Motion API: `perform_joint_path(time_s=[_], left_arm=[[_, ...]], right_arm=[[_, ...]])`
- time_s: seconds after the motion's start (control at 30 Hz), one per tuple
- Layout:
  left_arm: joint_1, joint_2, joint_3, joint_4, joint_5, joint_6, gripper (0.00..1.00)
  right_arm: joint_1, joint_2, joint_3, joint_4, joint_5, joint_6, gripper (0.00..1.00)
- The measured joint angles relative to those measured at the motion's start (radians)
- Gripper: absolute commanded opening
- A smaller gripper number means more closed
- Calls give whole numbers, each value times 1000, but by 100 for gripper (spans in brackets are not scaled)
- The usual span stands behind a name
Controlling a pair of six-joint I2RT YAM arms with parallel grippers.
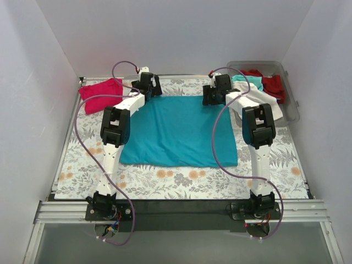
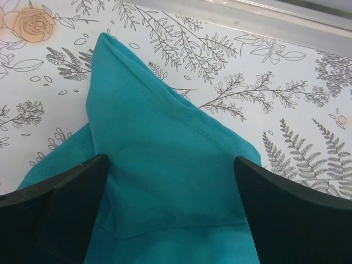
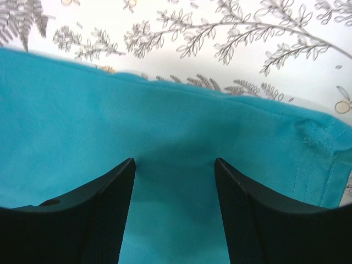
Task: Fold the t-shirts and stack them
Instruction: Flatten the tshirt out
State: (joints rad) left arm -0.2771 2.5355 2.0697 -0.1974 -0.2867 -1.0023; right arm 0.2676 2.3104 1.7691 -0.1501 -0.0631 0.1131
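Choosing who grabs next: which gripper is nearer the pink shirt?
Left. The left gripper sits just right of the pink shirt, at the far-left corner of the teal shirt; the right gripper is at its far-right corner.

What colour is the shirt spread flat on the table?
The shirt is teal; top external view.

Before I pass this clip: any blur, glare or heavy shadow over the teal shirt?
Top external: even light, sharp, no glare on the teal shirt. Left wrist: stitching crisp; the left claw reads near-black, featureless. Right wrist: soft shadow on the cloth inside the right claw, otherwise clear.
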Motion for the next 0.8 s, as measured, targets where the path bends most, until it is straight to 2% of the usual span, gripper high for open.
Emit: perform_joint_path(time_s=[0.1,0.17,0.27,0.37,0.5,0.57,0.67,0.8], left_arm=[[-2,-108,-180,68,5,8,92],[-9,-232,-344,97,-5,10,92],[-23,-441,-558,153,-34,-1,93],[-50,-760,-794,245,-100,-44,93],[-92,-1041,-1004,288,-200,-123,93],[-118,-1123,-1107,270,-257,-177,93],[-140,-1167,-1236,202,-305,-238,93],[-145,-1231,-1392,54,-320,-346,93]], right_arm=[[2,-21,-15,-13,-25,-21,54],[8,-82,-79,-11,-38,-35,54],[31,-233,-203,5,-51,-50,54],[73,-416,-323,56,-55,-62,54],[161,-638,-477,137,-50,-66,54],[218,-723,-566,180,-45,-66,54],[319,-825,-712,221,-42,-64,54],[452,-865,-821,229,-29,-58,53]])
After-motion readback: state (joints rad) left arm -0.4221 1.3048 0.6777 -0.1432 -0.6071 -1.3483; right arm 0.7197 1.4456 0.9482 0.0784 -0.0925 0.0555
